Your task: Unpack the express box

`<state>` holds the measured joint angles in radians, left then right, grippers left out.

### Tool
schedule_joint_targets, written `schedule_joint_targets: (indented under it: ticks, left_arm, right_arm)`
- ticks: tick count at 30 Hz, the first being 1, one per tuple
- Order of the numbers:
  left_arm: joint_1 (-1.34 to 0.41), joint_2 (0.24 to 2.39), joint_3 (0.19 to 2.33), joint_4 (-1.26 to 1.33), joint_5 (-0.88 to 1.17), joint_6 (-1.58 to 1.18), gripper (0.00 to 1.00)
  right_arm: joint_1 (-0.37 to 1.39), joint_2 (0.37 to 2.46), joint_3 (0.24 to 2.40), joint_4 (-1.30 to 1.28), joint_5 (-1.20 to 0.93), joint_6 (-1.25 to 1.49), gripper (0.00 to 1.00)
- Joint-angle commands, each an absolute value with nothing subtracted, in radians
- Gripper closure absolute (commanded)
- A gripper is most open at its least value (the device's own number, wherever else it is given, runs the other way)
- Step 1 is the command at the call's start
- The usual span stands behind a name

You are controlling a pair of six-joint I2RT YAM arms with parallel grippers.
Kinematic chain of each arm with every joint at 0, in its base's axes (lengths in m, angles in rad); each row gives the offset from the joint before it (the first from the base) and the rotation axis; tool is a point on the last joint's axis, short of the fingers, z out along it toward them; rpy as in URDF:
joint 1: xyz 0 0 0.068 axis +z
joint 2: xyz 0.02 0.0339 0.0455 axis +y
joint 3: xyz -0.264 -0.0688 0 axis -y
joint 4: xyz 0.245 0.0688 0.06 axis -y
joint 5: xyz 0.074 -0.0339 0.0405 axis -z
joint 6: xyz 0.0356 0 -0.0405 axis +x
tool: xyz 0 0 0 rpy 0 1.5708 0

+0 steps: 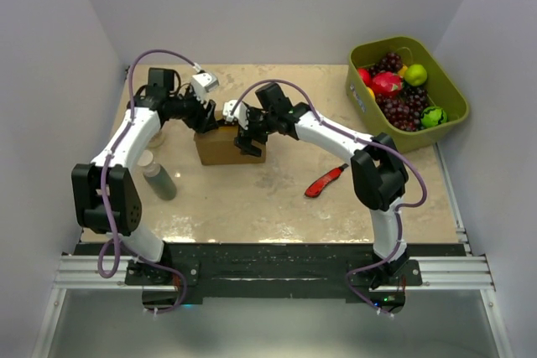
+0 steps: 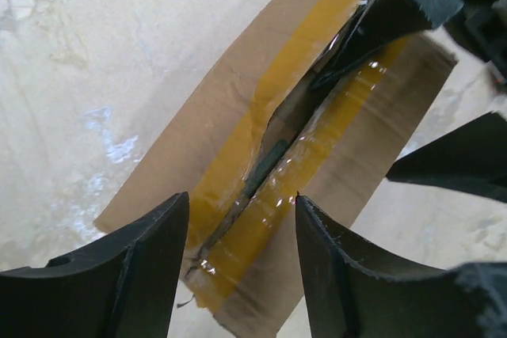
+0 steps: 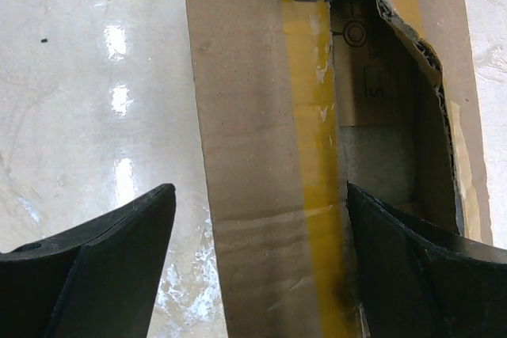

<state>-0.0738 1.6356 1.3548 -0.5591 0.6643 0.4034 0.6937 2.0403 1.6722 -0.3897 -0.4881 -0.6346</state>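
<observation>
Here the box (image 1: pixel 220 148) sits on the worktop (image 1: pixel 277 199), its tape (image 3: pixel 313 116) split along the seam. The left end effector (image 2: pixel 242 205) and right end effector (image 3: pixel 261 191) both hang over it, fingers (image 2: pixel 135 275) parted, seemingly gripping nothing; contact with the flaps is hard to judge.

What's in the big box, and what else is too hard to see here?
- Inside the express box: the right wrist view shows only a strip through the torn gap; the flaps hide the rest.
- Printed marks on the cardboard inside: a circle and a boxed 5.
- Box top, top view: the left gripper and right gripper cover much of it.
- Red tool, top view: looks like a box cutter.
</observation>
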Motion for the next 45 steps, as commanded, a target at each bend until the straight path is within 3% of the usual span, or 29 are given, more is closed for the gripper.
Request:
schedule_joint_targets:
  ticks: [1,11,17,24,35,40,45]
  left_arm:
    - [-0.086,1.588,1.309,-0.545,0.572,0.629,0.36]
    - [-0.113,1.565,1.232,-0.382,0.445,0.744,0.36]
    - [-0.123,1.597,1.244,-0.354,0.402,0.772,0.49]
    - [-0.13,1.693,1.362,-0.523,0.445,0.784,1.0]
    - [-0.115,1.861,1.605,-0.954,0.827,0.632,1.0]
    - [-0.109,1.694,1.444,-0.72,0.715,0.511,1.0]
    - [-0.103,1.69,1.497,-0.752,0.755,0.508,1.0]
  right_arm:
    - [0.689,2.04,1.657,-0.379,-0.462,-0.597,0.13]
    - [0.687,2.033,1.628,-0.387,-0.495,-0.6,0.13]
    - [0.687,2.016,1.589,-0.387,-0.497,-0.614,0.13]
    - [0.692,2.003,1.542,-0.356,-0.434,-0.624,0.16]
    - [0.712,1.979,1.326,-0.181,-0.149,-0.845,0.26]
    - [0.71,1.994,1.299,-0.14,-0.066,-0.89,0.27]
    - [0.709,1.983,1.215,-0.072,-0.025,-1.003,0.28]
